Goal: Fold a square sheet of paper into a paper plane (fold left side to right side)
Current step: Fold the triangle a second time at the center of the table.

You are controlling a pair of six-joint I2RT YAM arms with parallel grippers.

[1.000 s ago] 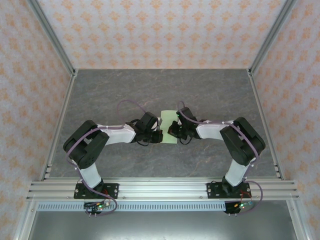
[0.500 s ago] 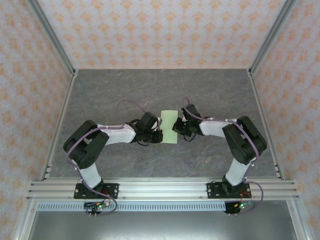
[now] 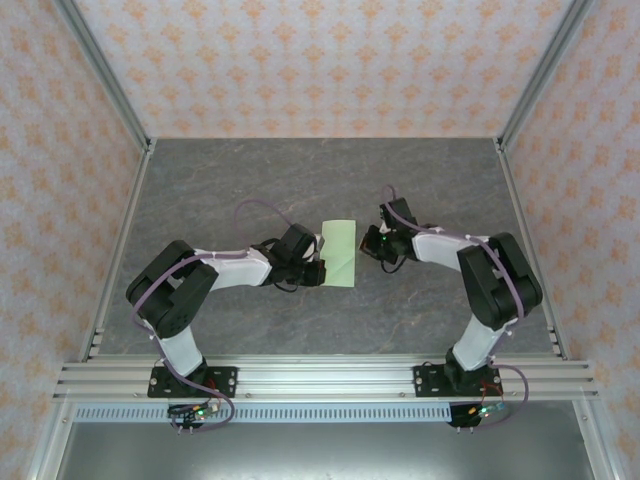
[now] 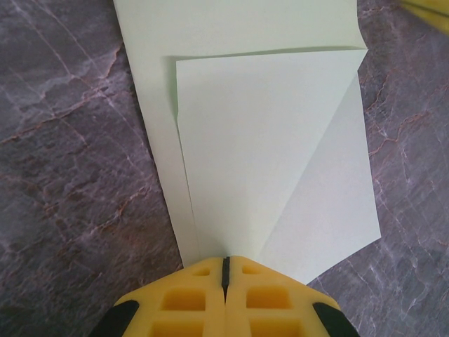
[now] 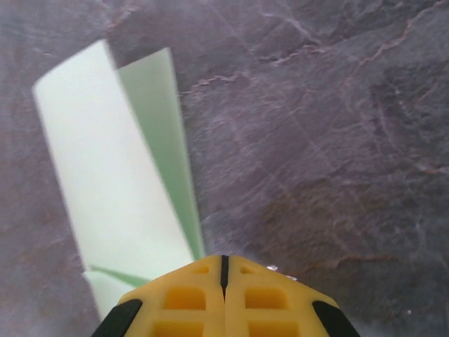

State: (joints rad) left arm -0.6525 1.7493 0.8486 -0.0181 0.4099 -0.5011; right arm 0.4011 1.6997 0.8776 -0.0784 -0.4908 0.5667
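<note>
- Left tool [image 3: 320, 272] [image 4: 224, 270]: clenched. Its two yellow fingers are pressed together, so you see no more than a thin dark seam between them. The tips sit at the near edge of the sheet. Whether any paper is nipped in the seam you cannot tell.
- Sheet of paper [image 3: 340, 253] [image 4: 273, 161] [image 5: 105, 161]: pale green, plain, partly folded, on the tabletop between your two tools.
  - It starts at the left tool's tips and spreads straight ahead of them.
  - From the left wrist you see two layers. The lower one shows as a strip to the tool's left and beyond. An upper flap lies over it, with a diagonal crease running from just ahead of the tips to the flap's far right corner.
  - From the right wrist you find the sheet ahead and to the left of the right tool. One flap is lifted off the tabletop in a soft curl, with a darker green layer showing beside it.
- Right tool [image 3: 368, 243] [image 5: 224, 270]: clenched as well, its yellow fingers closed along a thin seam. It stands just beside the sheet's right edge. A corner of the paper lies close by its left finger, and you cannot tell whether the two touch.
- Tabletop [image 3: 250, 180] [image 4: 70, 140] [image 5: 316, 140]: grey, veined like stone. It carries the sheet and runs on to either side of both tools.
</note>
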